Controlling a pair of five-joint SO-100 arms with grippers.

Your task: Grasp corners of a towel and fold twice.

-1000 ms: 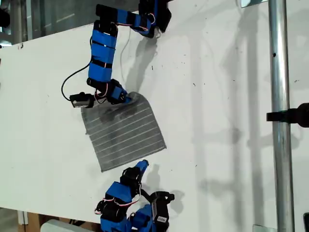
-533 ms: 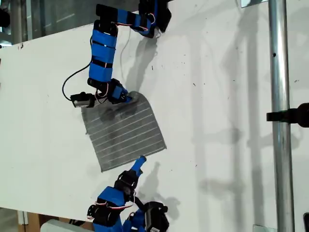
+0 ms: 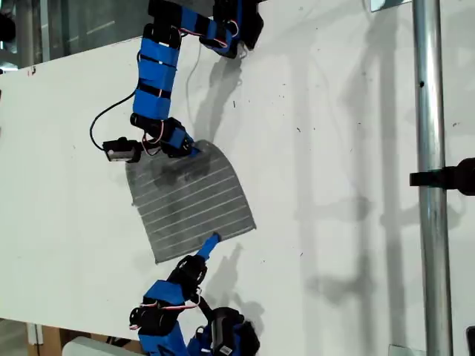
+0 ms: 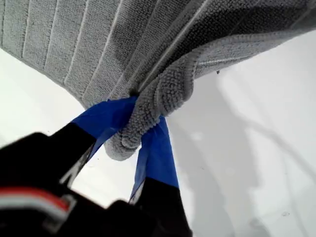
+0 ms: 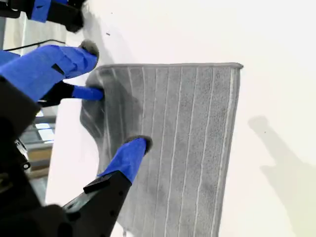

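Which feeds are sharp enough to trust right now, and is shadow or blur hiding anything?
Exterior view: sharp and evenly lit; soft arm and pole shadows cross the table, and one darkens the towel under the upper arm. First wrist view: towel weave crisp, but my first claw blurs close to the lens. Second wrist view: towel clear, my second claw soft.

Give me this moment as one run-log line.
thin grey white-striped cloth towel: on table, one corner bunched | my first gripper: shut on that corner | my second gripper: open over opposite edge, no grasp yet
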